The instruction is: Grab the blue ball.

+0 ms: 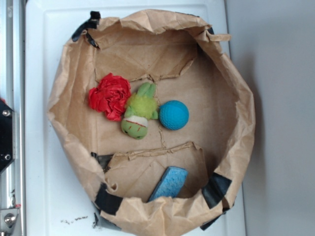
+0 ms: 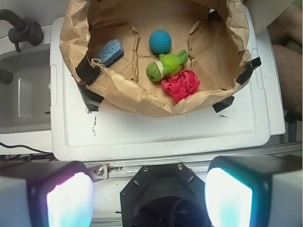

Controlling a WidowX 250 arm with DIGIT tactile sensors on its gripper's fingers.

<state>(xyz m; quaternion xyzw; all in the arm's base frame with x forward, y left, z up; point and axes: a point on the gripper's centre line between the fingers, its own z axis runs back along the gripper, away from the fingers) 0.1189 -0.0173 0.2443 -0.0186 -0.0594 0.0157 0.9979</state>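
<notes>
The blue ball (image 1: 173,115) (image 2: 160,41), a small dimpled turquoise sphere, rests on the floor of a crumpled brown paper bag (image 1: 236,93) (image 2: 123,87), touching the green plush toy (image 1: 140,112) (image 2: 164,65). In the wrist view my gripper (image 2: 149,198) is open, its two pads wide apart at the bottom of the frame with nothing between them. It hangs well outside the bag, over the robot's black base, far from the ball. The gripper does not show in the exterior view.
A red crumpled cloth (image 1: 110,96) (image 2: 181,84) lies against the plush toy. A flat blue sponge (image 1: 169,183) (image 2: 109,51) leans on the bag's wall. The bag stands on a white tray (image 1: 42,147) (image 2: 156,132). A grey sink with faucet (image 2: 21,80) lies beside it.
</notes>
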